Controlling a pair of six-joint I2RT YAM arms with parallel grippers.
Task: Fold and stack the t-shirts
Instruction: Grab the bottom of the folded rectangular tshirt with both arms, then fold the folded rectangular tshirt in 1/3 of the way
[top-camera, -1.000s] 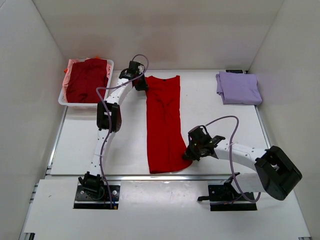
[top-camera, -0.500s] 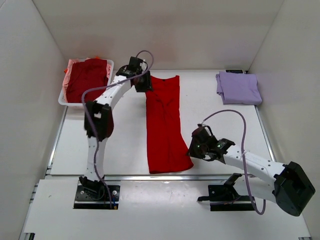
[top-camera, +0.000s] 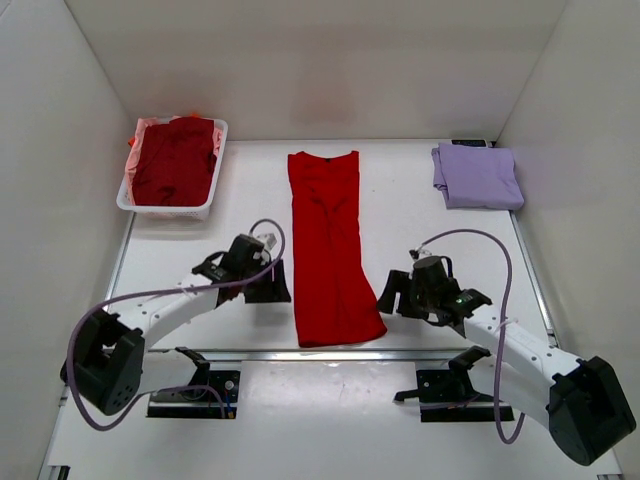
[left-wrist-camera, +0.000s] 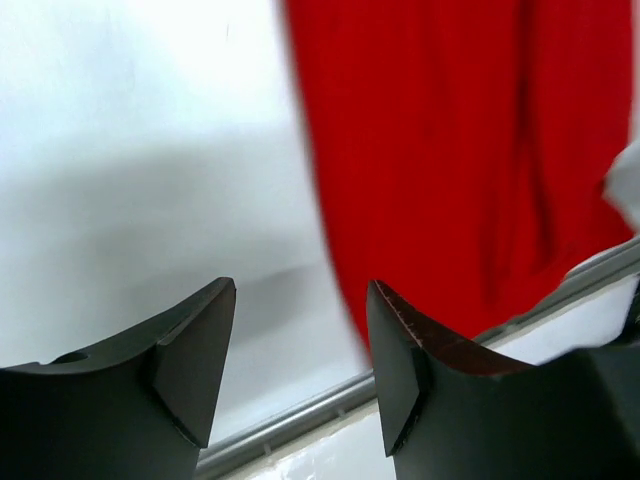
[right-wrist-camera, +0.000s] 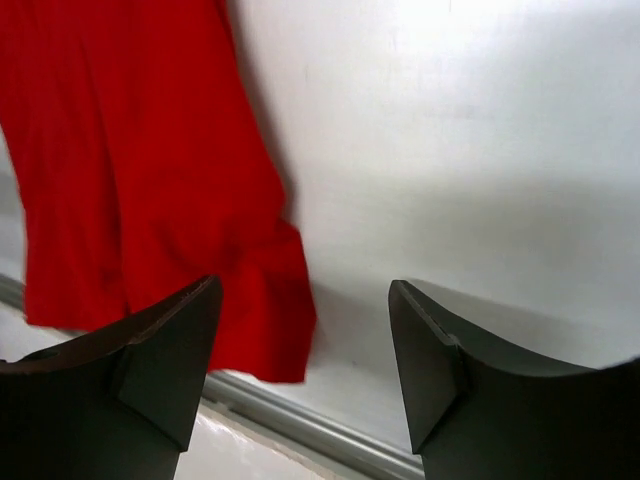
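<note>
A bright red t-shirt (top-camera: 330, 245) lies folded into a long narrow strip down the middle of the table, collar at the far end. Its near left edge shows in the left wrist view (left-wrist-camera: 470, 150) and its near right corner in the right wrist view (right-wrist-camera: 150, 200). My left gripper (top-camera: 275, 285) hangs open just left of the strip's near end, nothing between its fingers. On the other side, my right gripper (top-camera: 395, 297) is open and empty too, beside the near right corner. A folded pale lavender t-shirt (top-camera: 477, 175) rests at the far right. A dark maroon t-shirt (top-camera: 175, 160) fills the basket.
The white plastic basket (top-camera: 205, 208) stands at the far left, with pink cloth showing at its far left rim. A metal rail (top-camera: 330, 353) runs along the table's near edge, just below the red strip. White walls close in the table on three sides.
Both grippers have opened and let go of the red t-shirt. My left arm swung from the collar end back to the near left of the strip. The right gripper backed off slightly to the right.
</note>
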